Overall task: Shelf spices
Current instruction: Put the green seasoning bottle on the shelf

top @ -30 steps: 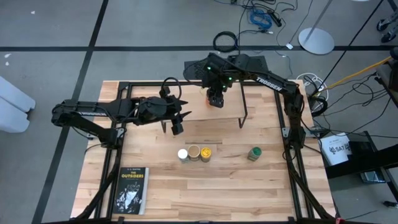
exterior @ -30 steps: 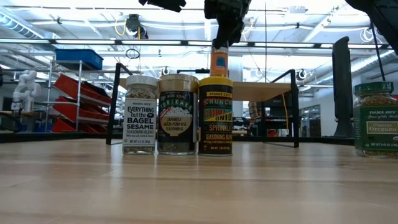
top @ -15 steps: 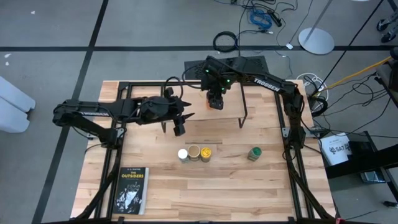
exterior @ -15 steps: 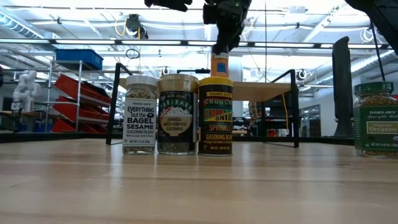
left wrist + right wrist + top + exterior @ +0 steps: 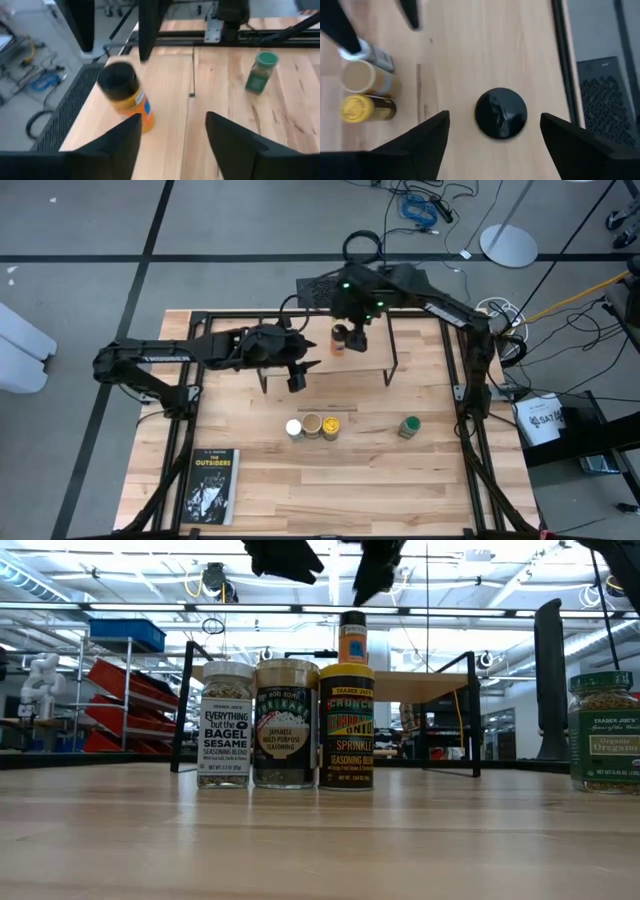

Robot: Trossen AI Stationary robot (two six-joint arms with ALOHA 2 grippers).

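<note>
Black-lidded jar point(image 5: 340, 341): standing on shelf point(image 5: 375, 350), centre. Right gripper point(image 5: 356, 330) hanging just above, fingers apart. Left gripper point(image 5: 297, 376) hovering near shelf front, apart; clear of the jar.

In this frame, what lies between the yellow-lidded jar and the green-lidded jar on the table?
Nothing: in the high view the stretch of table between the yellow-lidded jar and the green-lidded jar is bare wood.

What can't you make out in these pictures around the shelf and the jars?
- Orange jar: label unreadable in the low view, too small; blurred in the left wrist view.
- Green-lidded jar: cut off by the low view's right edge.
- Shelf: its plank is partly hidden behind the three jars in front.
</note>
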